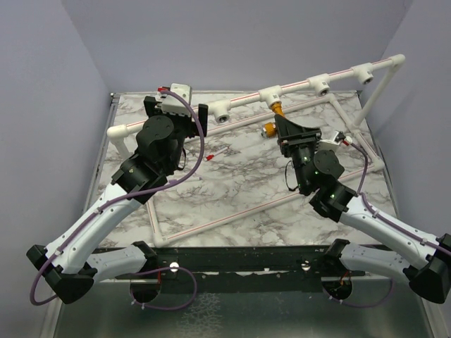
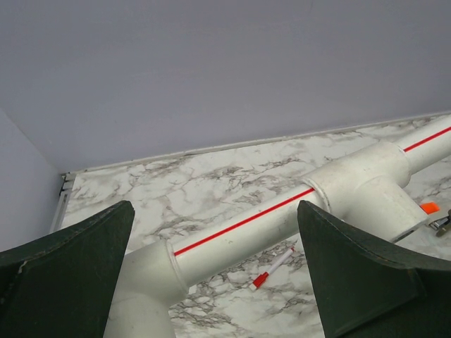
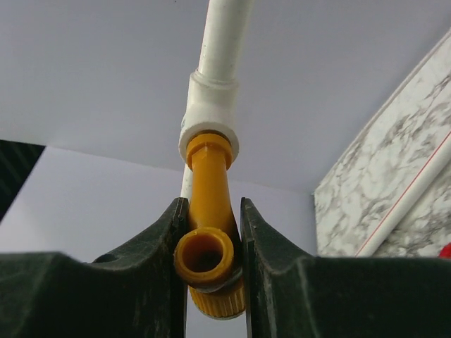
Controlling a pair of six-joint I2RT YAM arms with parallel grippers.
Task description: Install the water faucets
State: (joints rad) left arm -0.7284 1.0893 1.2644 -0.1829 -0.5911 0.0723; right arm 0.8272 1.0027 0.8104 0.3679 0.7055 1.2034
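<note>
The right gripper [image 3: 211,205] has its fingers [image 3: 141,282] clamped on the mustard-orange faucet [image 3: 209,172]. The faucet's stem runs up into a white tee socket [image 3: 210,105] on the raised pipe. The left gripper [image 2: 215,205] stands spread wide, one finger on either side of the red-striped white pipe [image 2: 282,211]. Past the pipe, a red-tipped stick [image 2: 271,271] lies on the marble surface [image 2: 211,179].

A mustard-orange faucet [image 3: 209,211] is hanging with its stem end in the mouth of a white tee socket [image 3: 210,113], its round open spout facing outward, pinched between the right fingers [image 3: 278,282]. A second faucet [image 1: 268,129], orange with a silver end, is lying on the table [image 1: 232,183] nearby.
</note>
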